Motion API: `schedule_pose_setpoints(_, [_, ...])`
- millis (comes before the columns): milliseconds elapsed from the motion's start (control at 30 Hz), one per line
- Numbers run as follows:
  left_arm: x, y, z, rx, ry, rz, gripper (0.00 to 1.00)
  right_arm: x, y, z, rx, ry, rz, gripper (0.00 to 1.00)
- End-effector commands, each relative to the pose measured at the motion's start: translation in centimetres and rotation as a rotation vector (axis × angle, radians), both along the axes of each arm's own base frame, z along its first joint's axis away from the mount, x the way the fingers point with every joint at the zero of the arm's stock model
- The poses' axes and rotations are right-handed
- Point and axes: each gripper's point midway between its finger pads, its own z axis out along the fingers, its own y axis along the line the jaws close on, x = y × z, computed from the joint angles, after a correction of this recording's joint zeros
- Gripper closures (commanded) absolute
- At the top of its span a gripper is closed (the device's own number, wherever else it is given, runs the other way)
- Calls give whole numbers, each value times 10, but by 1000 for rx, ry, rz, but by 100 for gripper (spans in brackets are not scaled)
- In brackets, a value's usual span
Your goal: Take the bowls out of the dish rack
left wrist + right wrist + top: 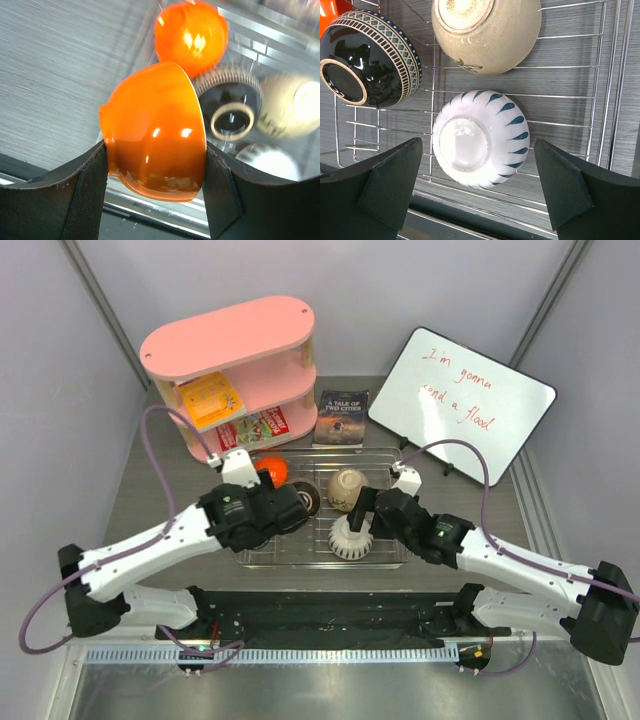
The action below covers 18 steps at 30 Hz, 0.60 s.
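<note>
Orange bowl (155, 135), tipped sideways, sits clamped foot-to-rim in the left jaws; right jaws stand apart above the white bowl (475, 137), foot up, on the dish rack (570, 95).

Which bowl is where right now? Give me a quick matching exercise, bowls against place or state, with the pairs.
Bowls:
1 nearer orange bowl
2 white bowl
3 dark bowl
4 beige bowl

Place or state:
A foot up on the dish rack, under the open right tool
B banded with a diamond pattern
C gripped by the left tool
D speckled, directly behind the white bowl

Pairs: 1-C, 2-A, 3-B, 4-D
</note>
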Motion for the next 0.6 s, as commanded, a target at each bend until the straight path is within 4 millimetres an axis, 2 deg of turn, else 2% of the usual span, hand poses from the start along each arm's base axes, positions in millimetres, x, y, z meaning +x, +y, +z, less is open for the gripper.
schedule_pose_setpoints(0, [-17,92,20,227,19,102,100,6,5,14,52,-35,-9,0])
schedule_pose_setpoints(167, [-17,115,23,184,-26,168,100,6,7,12,54,-26,-2,0])
schedule_pose_setpoints(233, [-11,117,20,164,-58,182,100,5,7,13,55,-27,-2,0])
schedule_pose_setpoints(267, [-10,124,23,156,-75,183,100,5,7,13,56,-28,-2,0])
schedule_pose_setpoints(333, [-1,122,19,101,-117,188,100,5,7,13,55,-29,-1,0])
schedule_pose_setpoints(367, [-2,132,21,85,-133,208,100,6,7,14,55,-33,-2,0])
schedule_pose_setpoints(433, [3,134,19,22,-157,226,100,6,7,15,57,-34,-2,0])
schedule_pose_setpoints(467, [3,145,22,23,-168,248,100,6,7,15,58,-36,-3,0])
schedule_pose_setpoints(567, [15,149,18,1,-171,268,100,7,8,15,54,-32,-1,0])
